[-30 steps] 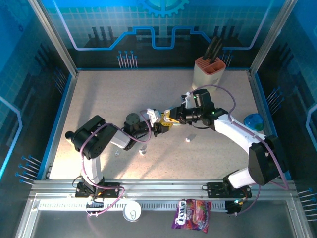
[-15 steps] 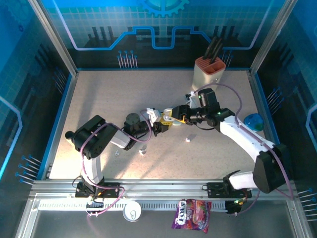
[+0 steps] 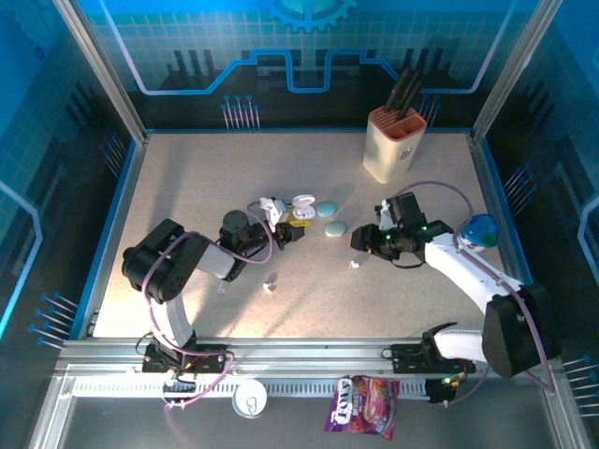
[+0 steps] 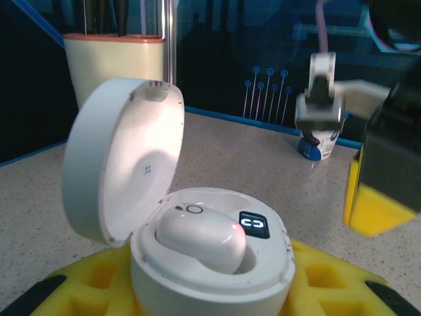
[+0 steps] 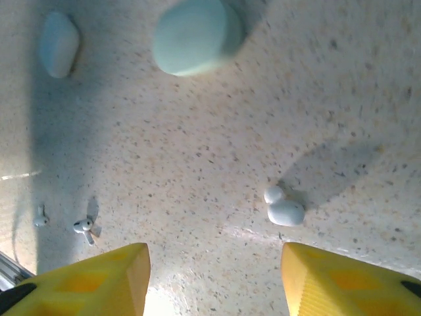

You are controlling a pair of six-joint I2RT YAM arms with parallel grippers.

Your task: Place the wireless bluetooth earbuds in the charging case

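Note:
My left gripper (image 3: 288, 227) is shut on the base of a white charging case (image 4: 210, 270), whose lid (image 4: 125, 158) stands open. One white earbud (image 4: 200, 238) lies in the case's well, and a small screen beside it is lit. In the top view the case (image 3: 301, 208) sits left of centre. My right gripper (image 3: 361, 241) hovers to the right of it, open and empty, fingertips (image 5: 125, 270) apart above the table. A white earbud (image 5: 284, 209) lies just ahead of the right finger (image 5: 342, 283); it is also seen from above (image 3: 355, 264). More tiny earbuds (image 5: 84, 227) lie further left.
Two pale blue-green closed cases (image 3: 326, 209) (image 3: 335, 228) lie between the grippers. A knife block (image 3: 393, 142) stands at the back right and a blue-lidded cup (image 3: 479, 229) at the right edge. Loose earbuds (image 3: 271, 281) (image 3: 221, 288) lie in front of the left arm.
The right gripper opened and drew back right from the case, leaving an earbud in it. The left gripper carried the case slightly back and left. The two blue-green cases are now uncovered.

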